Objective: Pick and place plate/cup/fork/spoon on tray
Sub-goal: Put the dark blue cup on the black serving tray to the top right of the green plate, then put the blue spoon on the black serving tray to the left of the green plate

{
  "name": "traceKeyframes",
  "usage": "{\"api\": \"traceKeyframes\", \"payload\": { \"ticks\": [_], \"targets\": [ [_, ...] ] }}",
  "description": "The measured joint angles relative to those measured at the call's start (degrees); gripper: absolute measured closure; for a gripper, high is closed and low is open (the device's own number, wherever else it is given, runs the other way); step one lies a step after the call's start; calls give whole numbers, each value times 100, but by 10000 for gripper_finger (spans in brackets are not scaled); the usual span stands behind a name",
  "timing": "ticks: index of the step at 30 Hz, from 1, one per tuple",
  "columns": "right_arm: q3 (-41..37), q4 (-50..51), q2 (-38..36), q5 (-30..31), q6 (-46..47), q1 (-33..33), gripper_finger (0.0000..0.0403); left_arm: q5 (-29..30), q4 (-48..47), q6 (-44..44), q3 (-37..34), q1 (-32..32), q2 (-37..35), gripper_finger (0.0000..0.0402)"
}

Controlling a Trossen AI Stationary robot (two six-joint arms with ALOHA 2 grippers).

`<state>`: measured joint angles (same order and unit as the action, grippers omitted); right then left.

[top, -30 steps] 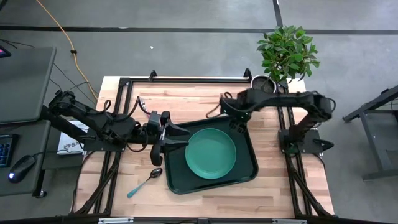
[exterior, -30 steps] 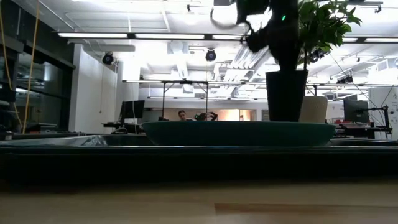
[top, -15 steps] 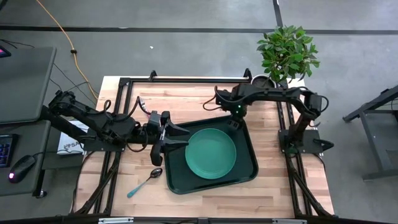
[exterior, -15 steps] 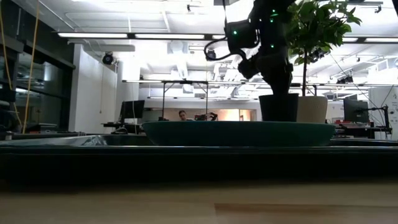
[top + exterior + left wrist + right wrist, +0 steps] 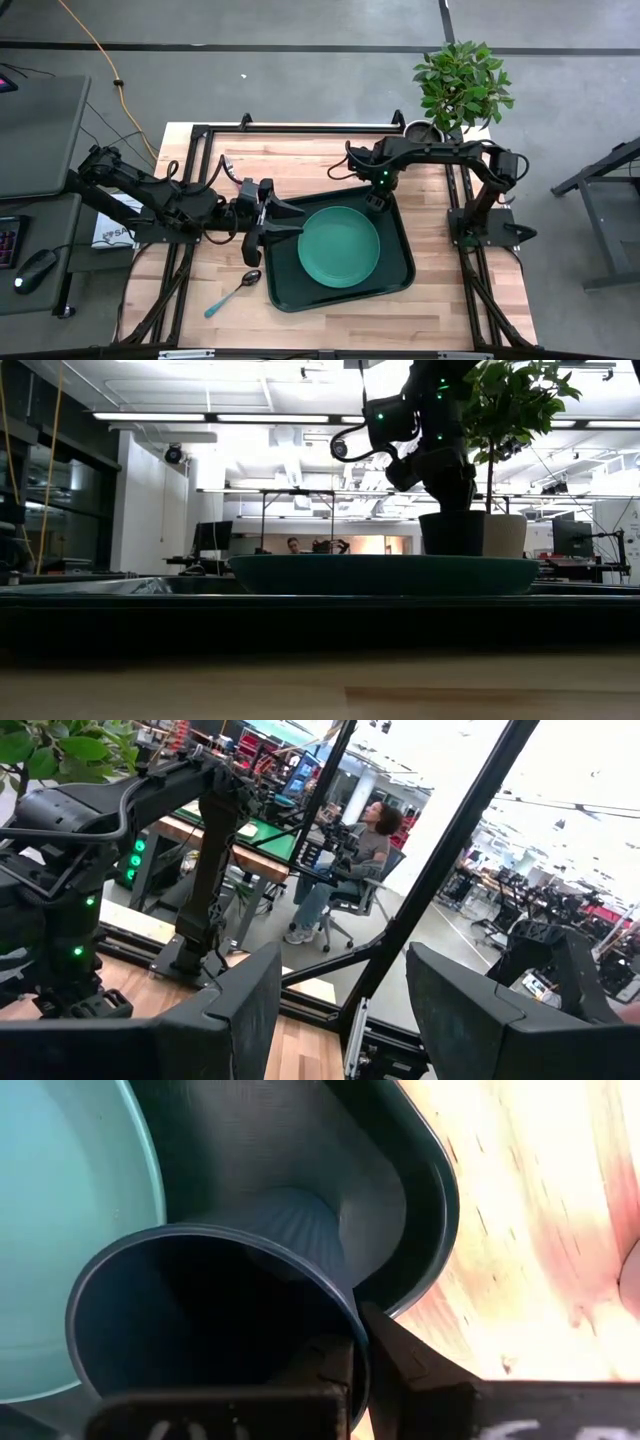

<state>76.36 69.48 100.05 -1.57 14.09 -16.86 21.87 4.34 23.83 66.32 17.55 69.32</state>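
The teal-green plate lies in the dark green tray. My right gripper is shut on the dark cup at the tray's far right corner, beside the plate's edge. In the low view the cup shows behind the plate, its base hidden. The blue-handled spoon lies on the table left of the tray's near left corner. My left gripper is open and empty over the tray's left rim. The fork does not show plainly. My right gripper pinches the cup's wall at its rim, one finger inside the cup and one outside. The fingers come from above, pointing down. The cup stands upright, mouth up, with its base down in the tray's corner; whether it rests there I cannot tell.
A potted plant in a white pot stands at the table's far right corner, close behind my right arm. Black frame rails run along the table's left, right and far sides. Bare wood lies far of the tray.
My right gripper has come down with the cup into the tray's far right corner, the cup staying upright. Most of the descent fell in the first half second; since then it has hardly moved.
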Motion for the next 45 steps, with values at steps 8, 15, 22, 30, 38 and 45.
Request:
{"api": "traceKeyframes", "payload": {
  "ticks": [8,15,22,30,38,45],
  "targets": [
    [277,128,-92,256,-88,0,326,-2,2,0,0,1,0,202],
    [689,548,-346,493,-141,-4,233,-2,4,0,0,1,0,202],
    [664,520,-1283,-239,-95,48,176,-4,2,0,0,0,0,202],
    [-782,-1387,-3662,-328,1503,1102,170,-17,-2,-261,0,2,0,202],
    [-2454,-5031,-5202,777,2367,2466,171,-13,-4,-784,0,2,0,202],
    [-2959,-6424,-5140,951,1252,2798,171,-1,-22,-796,0,-1,0,202]
  ]
}}
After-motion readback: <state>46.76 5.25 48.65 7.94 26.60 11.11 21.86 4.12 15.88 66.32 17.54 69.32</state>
